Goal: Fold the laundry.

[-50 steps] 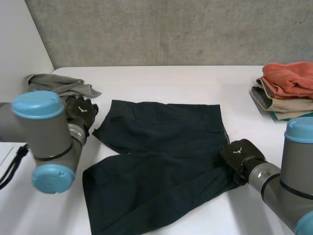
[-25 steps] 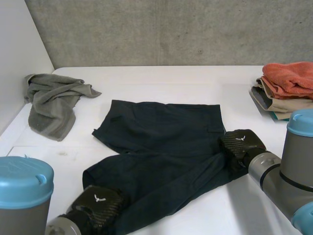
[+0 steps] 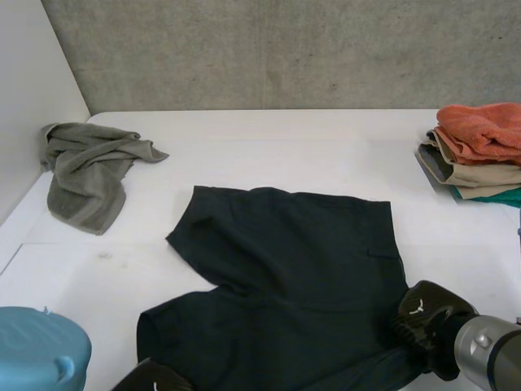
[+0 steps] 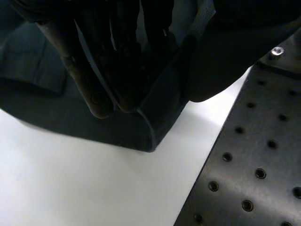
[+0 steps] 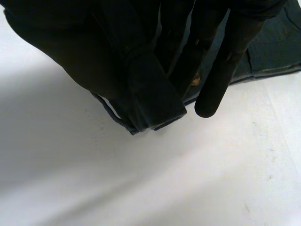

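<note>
Across the middle of the white table (image 3: 269,147) lie dark shorts (image 3: 285,261), spread flat. At the table's near edge the left hand (image 3: 155,380) pinches a leg-hem corner and the right hand (image 3: 427,322) a waistband corner, fingers closed on cloth against thumbs. Light and limp, they should sag between held corners

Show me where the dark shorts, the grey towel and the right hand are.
dark shorts (image 3: 293,261), head view, middle of the fabric.
grey towel (image 3: 84,177), head view, middle of the crumpled cloth.
right hand (image 3: 425,319), head view, back of the hand.
</note>
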